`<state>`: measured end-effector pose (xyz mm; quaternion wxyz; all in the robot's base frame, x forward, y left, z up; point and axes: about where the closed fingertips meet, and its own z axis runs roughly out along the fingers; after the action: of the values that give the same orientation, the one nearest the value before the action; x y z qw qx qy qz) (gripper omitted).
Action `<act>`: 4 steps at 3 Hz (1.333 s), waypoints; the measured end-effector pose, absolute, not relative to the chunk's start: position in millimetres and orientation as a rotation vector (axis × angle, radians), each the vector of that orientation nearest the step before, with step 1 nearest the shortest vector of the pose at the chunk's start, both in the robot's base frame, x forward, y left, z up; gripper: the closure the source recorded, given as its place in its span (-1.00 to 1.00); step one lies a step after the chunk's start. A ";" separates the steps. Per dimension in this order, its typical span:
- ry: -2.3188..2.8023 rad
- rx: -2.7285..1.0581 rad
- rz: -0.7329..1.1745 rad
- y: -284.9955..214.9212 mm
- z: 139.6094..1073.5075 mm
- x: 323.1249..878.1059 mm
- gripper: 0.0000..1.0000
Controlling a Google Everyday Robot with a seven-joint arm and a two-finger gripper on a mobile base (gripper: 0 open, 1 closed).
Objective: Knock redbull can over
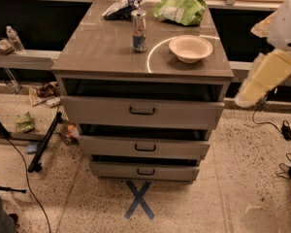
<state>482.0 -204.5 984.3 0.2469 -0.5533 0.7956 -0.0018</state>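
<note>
The redbull can point(139, 31) stands upright on the grey cabinet top point(97, 52), near the middle; it is silver above with a blue lower band. A white bowl point(190, 48) sits to its right. My arm comes in from the right edge as a white and cream shape, and its lower end, the gripper point(247, 97), hangs off the cabinet's right side, above the top's level and far from the can.
A dark snack bag point(120, 8) and a green chip bag point(180, 8) lie behind the can. Three drawers point(142, 111) stand slightly open. A water bottle point(14, 39) stands on a left shelf. Cables and a stand leg point(43, 142) lie on the floor, with a blue X point(138, 200).
</note>
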 end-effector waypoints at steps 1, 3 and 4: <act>2.090 -1.289 0.115 -191.6 990.7 531.1 -1.00; 1.947 -0.890 0.271 -155.7 988.8 619.2 -1.00; 1.883 -0.823 0.228 -159.1 1007.4 636.1 -1.00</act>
<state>636.1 -159.1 1007.4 0.5117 -0.3422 0.7824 0.0947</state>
